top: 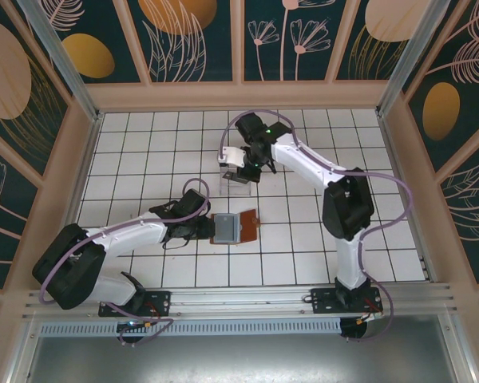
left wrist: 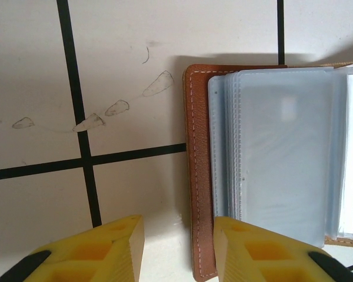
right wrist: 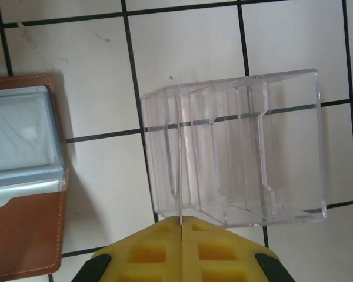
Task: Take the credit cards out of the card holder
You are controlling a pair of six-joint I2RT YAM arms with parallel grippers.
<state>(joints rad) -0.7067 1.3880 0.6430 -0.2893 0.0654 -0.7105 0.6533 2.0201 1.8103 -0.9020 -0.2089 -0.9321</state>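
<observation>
Card holder (top: 235, 228) lies open and flat on the white tiled table (top: 319, 247), near centre, right in front of my left arm. Cover is reddish-brown and leather-like, with pale stitching along the rim and rounded corners. Inside is a stack of frosted grey-blue plastic sleeves (left wrist: 282, 158), their left edges slightly fanned. Top sleeve looks blank apart from a faint pale square near its upper part. Can't tell if any sleeve has a card in it.

Left side: a few teardrop smudges (left wrist: 117, 107) on the tile beside the holder. My left gripper (left wrist: 179, 252) sits at the holder's left edge, pads parted at a moderate gap. One pad is over bare tile; the other pad (left wrist: 259, 249) is over the brown rim and the corner of the sleeve stack. Touching or hovering: can't tell.

Right side, farther back: a clear plastic tray (right wrist: 294, 147) with stepped slots stands near the holder, bare tile between them. My right gripper (right wrist: 181, 249) is at the tray's wall, pads pinched together on a thin credit card (right wrist: 180, 176). The card shows edge-on, a grey line running from the pad seam into a slot toward the holder side of the tray.
</observation>
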